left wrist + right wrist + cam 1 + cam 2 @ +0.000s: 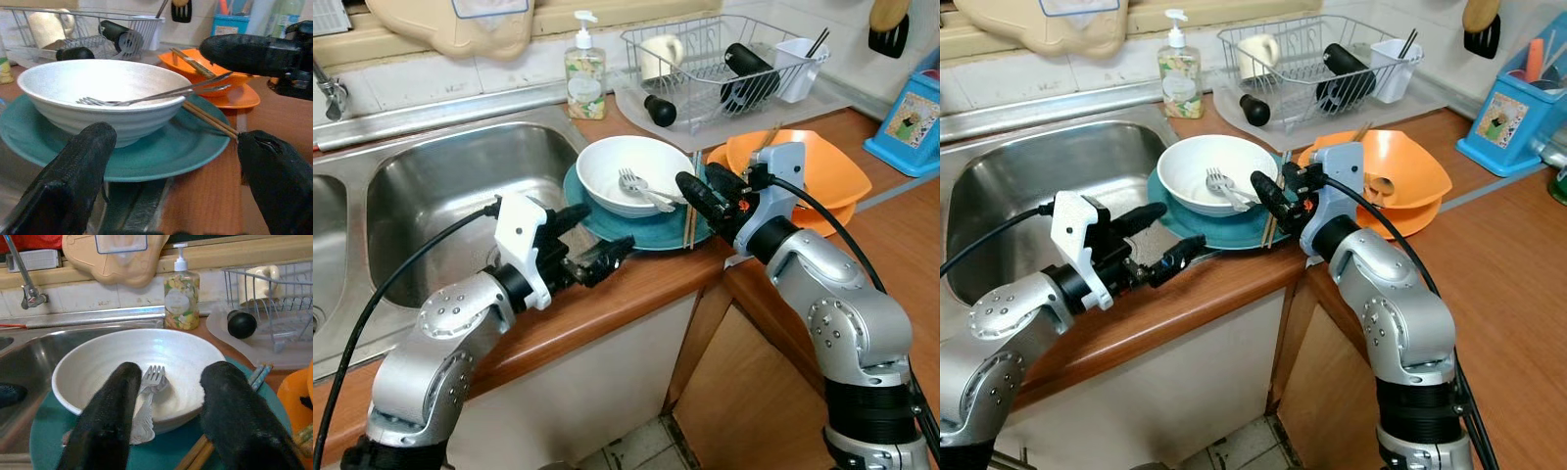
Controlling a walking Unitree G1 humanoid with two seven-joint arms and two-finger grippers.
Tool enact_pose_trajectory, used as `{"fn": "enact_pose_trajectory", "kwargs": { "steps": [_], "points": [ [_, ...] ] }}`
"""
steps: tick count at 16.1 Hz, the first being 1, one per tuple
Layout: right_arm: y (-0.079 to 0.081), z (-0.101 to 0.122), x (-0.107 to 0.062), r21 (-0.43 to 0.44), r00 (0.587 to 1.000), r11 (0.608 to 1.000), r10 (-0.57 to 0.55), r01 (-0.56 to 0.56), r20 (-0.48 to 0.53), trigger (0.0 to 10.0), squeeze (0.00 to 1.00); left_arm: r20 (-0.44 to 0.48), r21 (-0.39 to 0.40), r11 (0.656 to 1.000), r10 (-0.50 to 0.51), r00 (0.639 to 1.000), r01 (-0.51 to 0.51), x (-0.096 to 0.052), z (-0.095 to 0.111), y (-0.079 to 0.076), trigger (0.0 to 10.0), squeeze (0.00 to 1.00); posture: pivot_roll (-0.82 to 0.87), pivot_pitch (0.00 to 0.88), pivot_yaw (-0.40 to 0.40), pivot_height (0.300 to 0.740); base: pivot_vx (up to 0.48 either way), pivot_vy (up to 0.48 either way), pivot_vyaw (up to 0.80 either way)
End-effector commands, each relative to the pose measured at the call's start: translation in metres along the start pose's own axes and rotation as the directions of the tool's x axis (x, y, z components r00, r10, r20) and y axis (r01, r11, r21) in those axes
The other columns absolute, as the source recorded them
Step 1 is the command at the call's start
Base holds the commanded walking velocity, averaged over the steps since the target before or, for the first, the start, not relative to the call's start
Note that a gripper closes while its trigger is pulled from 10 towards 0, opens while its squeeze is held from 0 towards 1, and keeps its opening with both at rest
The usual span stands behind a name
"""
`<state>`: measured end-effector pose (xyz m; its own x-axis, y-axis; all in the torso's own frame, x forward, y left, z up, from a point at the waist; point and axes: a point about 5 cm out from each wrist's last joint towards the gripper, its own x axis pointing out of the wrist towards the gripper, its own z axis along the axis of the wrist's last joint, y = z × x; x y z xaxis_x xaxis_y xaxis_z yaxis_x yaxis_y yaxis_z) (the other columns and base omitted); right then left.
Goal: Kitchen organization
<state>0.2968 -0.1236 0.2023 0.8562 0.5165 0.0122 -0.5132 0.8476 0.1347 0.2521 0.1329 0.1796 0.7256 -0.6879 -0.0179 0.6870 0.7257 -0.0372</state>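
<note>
Fork and spoon lie in white bowl (607,166), tines toward the sink (440,186).

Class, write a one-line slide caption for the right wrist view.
Open right gripper poised over a fork and spoon in a white bowl on a teal plate.

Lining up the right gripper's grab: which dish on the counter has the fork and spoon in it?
The white bowl on the teal plate by the sink; a fork and a spoon lie inside. The orange dishes hold chopsticks instead.

One bowl (628,174), one fork, one spoon, two chopsticks (690,223)
</note>
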Motion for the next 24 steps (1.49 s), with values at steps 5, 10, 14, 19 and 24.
{"fn": "enact_pose_trajectory", "kwargs": {
  "steps": [5, 10, 14, 19, 24],
  "points": [
    [0.005, -0.002, 0.005, -0.030, 0.998, 0.997, 0.068, -0.068, -0.017, 10.0, 0.00, -0.011, 0.010, 0.999, -0.031, 0.999, 0.031, 0.000, 0.002, -0.005, 10.0, 0.00, -0.11, 0.000, 0.034, 0.740, 0.000, 0.000, 0.00],
    [0.002, 0.001, 0.005, -0.022, 0.998, 0.998, 0.066, -0.066, 0.007, 10.0, 0.00, -0.013, 0.007, 0.999, -0.047, 0.999, 0.047, 0.000, 0.003, -0.007, 10.0, 0.00, -0.11, 0.000, 0.033, 0.740, 0.000, 0.000, 0.00],
    [-0.002, 0.012, -0.002, 0.007, 0.995, 0.997, 0.080, -0.081, 0.067, 10.0, 1.00, -0.015, 0.006, 0.998, -0.055, 0.998, 0.055, 0.000, 0.003, -0.007, 10.0, 0.00, -0.11, 0.000, 0.035, 0.740, 0.000, 0.000, 0.00],
    [0.001, 0.011, -0.005, -0.035, 0.991, 0.991, 0.127, -0.126, 0.041, 10.0, 0.67, -0.022, 0.005, 0.997, -0.074, 0.997, 0.074, 0.000, 0.003, -0.009, 10.0, 0.00, -0.11, 0.000, 0.039, 0.740, 0.000, 0.000, 0.00],
    [-0.001, -0.007, -0.001, -0.129, 0.991, 0.986, 0.100, -0.110, -0.086, 10.0, 0.00, -0.035, 0.006, 0.996, -0.087, 0.996, 0.088, 0.000, 0.001, -0.011, 10.0, 0.00, -0.11, 0.000, 0.037, 0.740, 0.000, 0.000, 0.00]
  ]
}}
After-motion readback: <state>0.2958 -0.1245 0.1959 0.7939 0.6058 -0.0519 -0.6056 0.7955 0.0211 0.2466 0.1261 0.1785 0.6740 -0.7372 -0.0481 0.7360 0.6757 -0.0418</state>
